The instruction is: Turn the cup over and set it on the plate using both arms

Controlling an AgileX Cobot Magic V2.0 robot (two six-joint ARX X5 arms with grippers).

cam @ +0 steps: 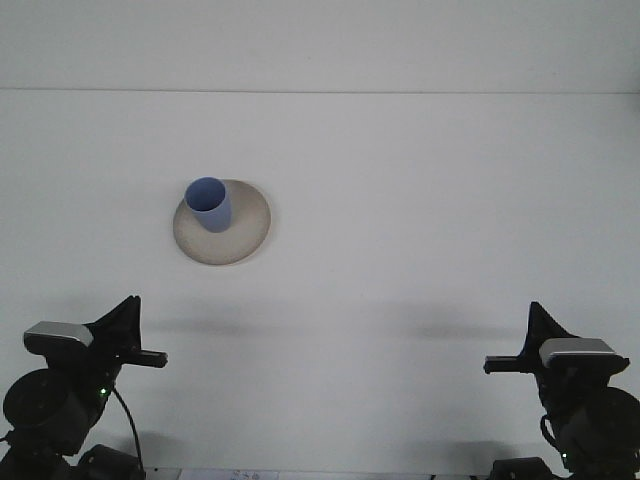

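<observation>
A blue cup (208, 204) stands upright, mouth up, on the left part of a round beige plate (243, 232) in the left half of the white table. No gripper touches it. My left gripper (134, 332) is pulled back to the bottom left corner, well in front of the plate. Low in the bottom right corner sits my right gripper (522, 345), far from the cup. Both grippers show mostly black, with silver-grey tops, against the table.
The white table (420, 220) runs back to a pale wall (320, 45). A black cable (125, 425) hangs beside the left arm's base.
</observation>
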